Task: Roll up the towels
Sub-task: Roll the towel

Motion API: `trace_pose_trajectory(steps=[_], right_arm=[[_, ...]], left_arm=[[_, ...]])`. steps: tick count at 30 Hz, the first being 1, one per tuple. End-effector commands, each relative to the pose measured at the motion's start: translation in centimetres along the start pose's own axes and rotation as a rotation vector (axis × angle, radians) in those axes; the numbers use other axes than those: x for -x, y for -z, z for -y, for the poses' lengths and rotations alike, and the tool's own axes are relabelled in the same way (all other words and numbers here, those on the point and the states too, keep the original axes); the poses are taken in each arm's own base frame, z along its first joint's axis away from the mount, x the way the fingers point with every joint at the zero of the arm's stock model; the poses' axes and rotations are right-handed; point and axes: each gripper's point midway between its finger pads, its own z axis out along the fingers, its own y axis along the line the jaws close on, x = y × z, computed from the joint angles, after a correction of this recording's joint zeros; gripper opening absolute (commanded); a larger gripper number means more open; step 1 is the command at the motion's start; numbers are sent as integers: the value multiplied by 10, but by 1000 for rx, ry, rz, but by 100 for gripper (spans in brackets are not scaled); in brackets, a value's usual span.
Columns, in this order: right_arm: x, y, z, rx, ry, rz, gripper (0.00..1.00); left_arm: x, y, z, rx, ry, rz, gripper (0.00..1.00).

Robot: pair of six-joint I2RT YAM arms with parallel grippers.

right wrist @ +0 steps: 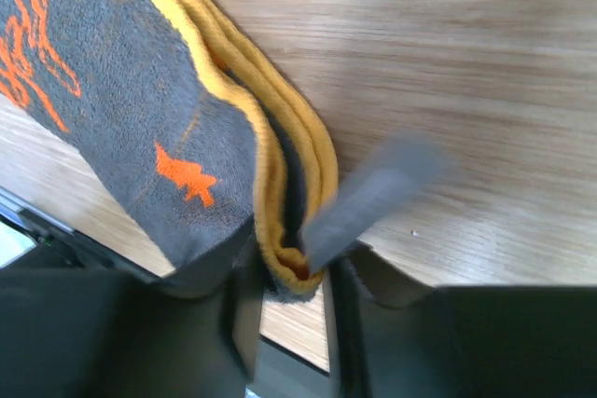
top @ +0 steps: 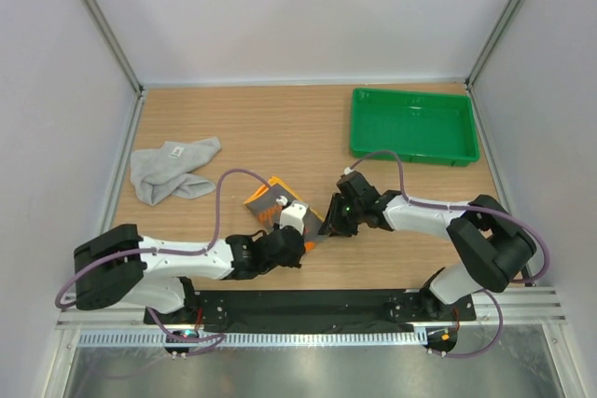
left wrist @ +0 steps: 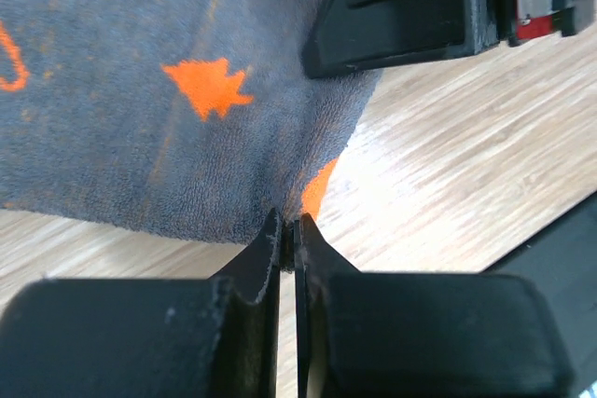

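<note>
Tabletop beside orange towel edge

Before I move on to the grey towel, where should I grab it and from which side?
Pinch the grey towel by the flap pointing toward the table's middle, coming down on that right-hand side. The rest is bunched in thick folds near the left wall, while this flap looks flatter and thinner, with bare wood around it. Likely the easiest bite, judging from the top view.

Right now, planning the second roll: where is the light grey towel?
In the top view, the light grey towel lies crumpled near the left edge of the table, well left of the orange towel.
</note>
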Motion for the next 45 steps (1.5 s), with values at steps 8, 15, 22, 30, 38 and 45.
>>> trace_pose_trajectory(steps=[8, 15, 22, 30, 38, 45], right_arm=[[26, 10, 0, -82, 68, 67, 17], [43, 26, 19, -214, 116, 96, 34], [76, 54, 28, -309, 162, 203, 48], [74, 87, -34, 12, 265, 256, 40], [39, 96, -76, 337, 337, 161, 37], [18, 93, -99, 460, 396, 119, 37]], left_arm=[[11, 26, -6, -19, 45, 45, 0], [9, 32, -10, -19, 68, 49, 0], [11, 35, -5, -20, 143, 36, 0], [25, 44, -22, 98, 380, -20, 0], [24, 41, -50, 137, 565, -125, 0], [14, 28, -71, 200, 596, -192, 0]])
